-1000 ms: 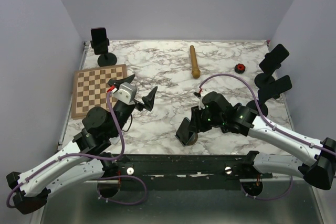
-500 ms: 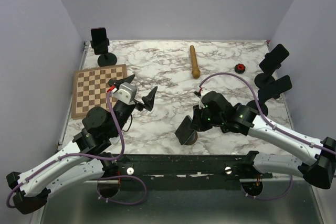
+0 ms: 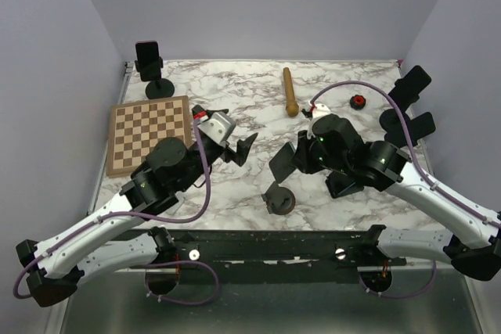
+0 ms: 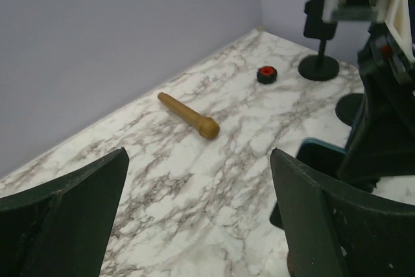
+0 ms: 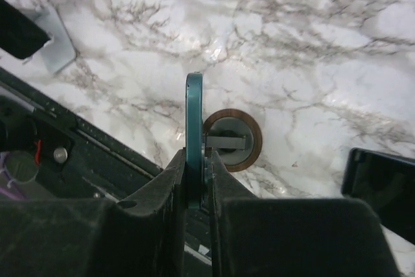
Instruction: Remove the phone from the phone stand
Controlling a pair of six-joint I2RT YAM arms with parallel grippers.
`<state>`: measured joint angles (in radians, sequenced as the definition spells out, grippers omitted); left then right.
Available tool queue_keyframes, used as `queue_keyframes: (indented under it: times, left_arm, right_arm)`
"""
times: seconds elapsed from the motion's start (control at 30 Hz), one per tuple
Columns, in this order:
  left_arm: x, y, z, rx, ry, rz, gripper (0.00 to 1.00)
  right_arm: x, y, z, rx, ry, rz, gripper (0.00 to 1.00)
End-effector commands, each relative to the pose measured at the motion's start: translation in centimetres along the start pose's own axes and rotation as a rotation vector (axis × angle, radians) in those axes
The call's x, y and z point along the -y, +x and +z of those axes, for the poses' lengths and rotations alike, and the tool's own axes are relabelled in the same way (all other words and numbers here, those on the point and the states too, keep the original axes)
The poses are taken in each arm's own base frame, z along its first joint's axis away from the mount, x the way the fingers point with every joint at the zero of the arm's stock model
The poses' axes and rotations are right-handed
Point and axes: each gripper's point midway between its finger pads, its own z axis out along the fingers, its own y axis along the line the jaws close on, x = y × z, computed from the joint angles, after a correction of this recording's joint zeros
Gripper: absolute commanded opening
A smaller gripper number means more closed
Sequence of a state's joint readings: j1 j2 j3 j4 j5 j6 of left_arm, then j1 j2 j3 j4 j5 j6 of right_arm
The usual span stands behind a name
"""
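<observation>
My right jaws were closed narrow on the phone (image 5: pixel 194 128), its teal edge pinched upright between my two fingers (image 5: pixel 149 225). From above, the phone (image 3: pixel 282 163) hung in the air just toward twelve o'clock of the phone stand (image 3: pixel 279 202), which sat by itself near the six o'clock edge of the counter (image 3: pixel 235 91). In my wrist view the phone stand (image 5: pixel 232 141) showed its round base and bare cradle below the phone and apart from it. I judged the lift done: the phone was off its stand.

My left jaws stood wide with nothing between them, at about nine o'clock of the phone. The chessboard (image 3: pixel 149 134), the wooden rod (image 3: pixel 290 91) and the small red cap (image 3: pixel 358 101) lay untouched by both arms.

What was left, as I reckoned it, was to bring the phone to my open left jaws and hand it over. With so thin a pinch on one edge, I thought it could pivot on the way.
</observation>
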<state>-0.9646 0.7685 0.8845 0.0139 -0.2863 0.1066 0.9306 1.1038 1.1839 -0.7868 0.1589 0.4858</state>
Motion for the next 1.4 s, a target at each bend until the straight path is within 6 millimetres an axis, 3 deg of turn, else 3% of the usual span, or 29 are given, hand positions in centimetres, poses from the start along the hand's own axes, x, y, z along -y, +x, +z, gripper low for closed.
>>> queue_keyframes:
  times: [0.0,0.13,0.3,0.53,0.67,1.0,1.37]
  left_arm:
    - [5.1,2.7,0.8,-0.159,0.267,-0.025,0.99]
    - [8.1,3.6,1.3,-0.253,0.501,-0.103,0.98]
    - [9.9,2.0,0.1,-0.209,0.742,-0.231,0.99]
    - [11.7,1.5,-2.1,-0.208,0.956,-0.252,0.99]
    - [12.8,2.1,-2.5,-0.270,1.053,-0.296,0.98]
    - [14.0,3.4,-2.2,-0.382,1.161,-0.399,0.60]
    - [15.3,3.5,-3.8,-0.432,1.286,-0.421,0.42]
  right_arm:
    - [1.7,-3.6,-2.2,0.099,0.119,-0.057,0.01]
    - [0.5,-5.1,-4.0,0.134,0.056,-0.075,0.01]
    - [-0.9,-6.0,-6.5,0.180,-0.047,-0.095,0.01]
    - [-4.3,-5.6,-10.8,0.227,-0.310,-0.178,0.01]
    - [-5.3,-5.1,-11.9,0.225,-0.386,-0.207,0.01]
    - [-6.1,-5.1,-12.7,0.263,-0.453,-0.237,0.01]
    - [-5.7,-4.4,-13.2,0.245,-0.449,-0.261,0.01]
